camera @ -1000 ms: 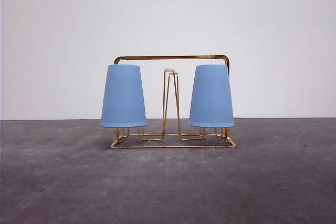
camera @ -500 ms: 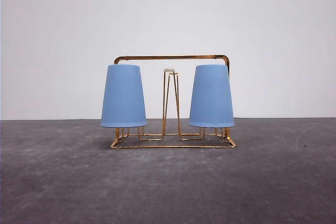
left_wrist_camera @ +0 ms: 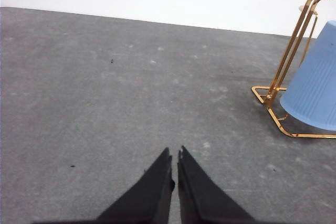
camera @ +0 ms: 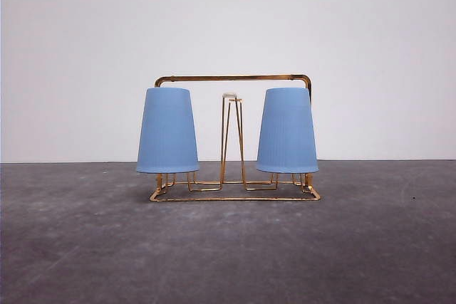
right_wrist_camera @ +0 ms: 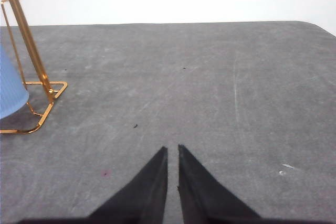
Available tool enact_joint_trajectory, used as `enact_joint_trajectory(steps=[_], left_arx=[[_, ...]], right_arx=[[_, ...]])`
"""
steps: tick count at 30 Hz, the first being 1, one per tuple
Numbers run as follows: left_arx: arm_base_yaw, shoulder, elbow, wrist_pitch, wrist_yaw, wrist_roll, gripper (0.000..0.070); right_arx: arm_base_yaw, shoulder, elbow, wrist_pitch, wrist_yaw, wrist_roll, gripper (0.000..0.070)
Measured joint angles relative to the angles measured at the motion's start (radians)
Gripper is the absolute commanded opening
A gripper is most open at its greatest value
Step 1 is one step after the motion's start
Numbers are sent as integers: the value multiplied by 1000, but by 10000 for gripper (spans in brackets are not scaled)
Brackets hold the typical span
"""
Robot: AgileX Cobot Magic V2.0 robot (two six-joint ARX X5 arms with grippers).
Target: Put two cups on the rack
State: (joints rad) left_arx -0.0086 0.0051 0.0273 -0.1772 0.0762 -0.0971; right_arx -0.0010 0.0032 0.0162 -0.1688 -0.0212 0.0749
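The left claw (left_wrist_camera: 174,153) is closed, with its two black tips almost touching and nothing between them. It hangs over the bare grey counter (left_wrist_camera: 105,87). From this claw, the rack (left_wrist_camera: 286,77) is at about 2 o'clock, well apart. One blue cup hangs upside down on it there.

The right claw (right_wrist_camera: 172,149) is closed too, tips nearly together, holding nothing. It is also over the bare counter. From this claw, the rack is at about 10 o'clock, well apart, with a bit of blue cup beside the gold wire.

In the front view, the rack (camera: 234,77) stands in the middle of the counter, near the far edge. It is thin gold wire with a flat base and a tall handle over the top. The left cup (camera: 167,132) sits upside down over a prong on the left side. The right cup (camera: 287,132) sits upside down over a prong on the right side. Both cups are upside down, and their open rims hang a little above the base. Between them stands a bare prong (camera: 231,137) with a white tip. The cups do not touch each other.

Behind it all is a plain white wall (camera: 228,19).
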Motion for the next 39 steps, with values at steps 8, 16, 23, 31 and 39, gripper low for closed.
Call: enact_joint_trajectory(steps=[8,16,23,31,39], left_arx=[[0,0,0,0,0,0,0],[0,0,0,0,0,0,0],[0,0,0,0,0,0,0],[0,0,0,0,0,0,0],[0,0,0,0,0,0,0]], right_arx=[[0,0,0,0,0,0,33],[0,0,0,0,0,0,33],[0,0,0,0,0,0,33],[0,0,0,0,0,0,33],[0,0,0,0,0,0,33]])
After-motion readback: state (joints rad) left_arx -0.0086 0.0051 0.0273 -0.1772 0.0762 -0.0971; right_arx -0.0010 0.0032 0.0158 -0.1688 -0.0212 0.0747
